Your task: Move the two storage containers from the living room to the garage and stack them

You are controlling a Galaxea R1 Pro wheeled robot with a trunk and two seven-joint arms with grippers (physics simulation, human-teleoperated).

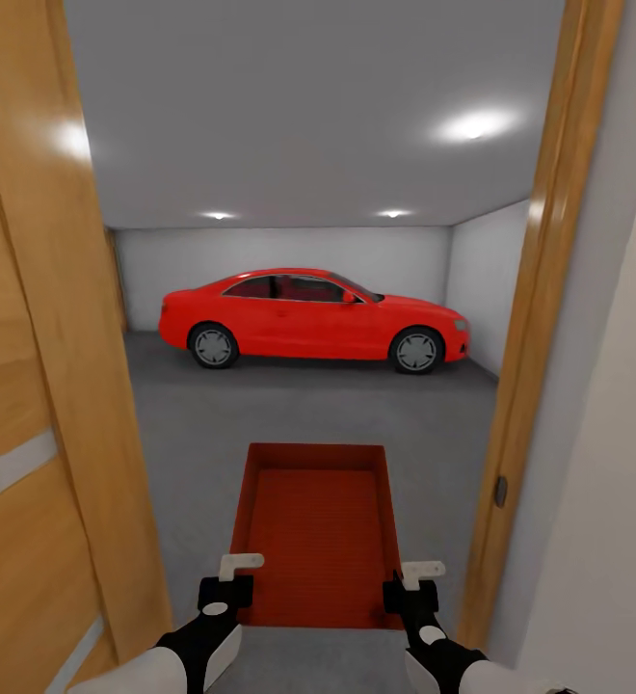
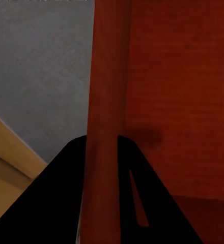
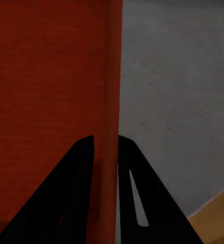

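One red-orange storage container (image 1: 318, 530) hangs between my two arms, open top up, above the dark grey garage floor (image 1: 193, 434) just past a doorway. My left gripper (image 1: 229, 588) is shut on the container's left wall (image 2: 106, 132), and my right gripper (image 1: 407, 590) is shut on its right wall (image 3: 112, 101). In each wrist view the thin red wall runs between the two dark fingers. The red car (image 1: 313, 318) stands across the back of the garage. The second container is out of view.
A wooden door (image 1: 29, 405) stands open close on my left, and the wooden door frame (image 1: 525, 366) with a white wall is close on my right. Grey garage walls close the room behind and to the right of the car.
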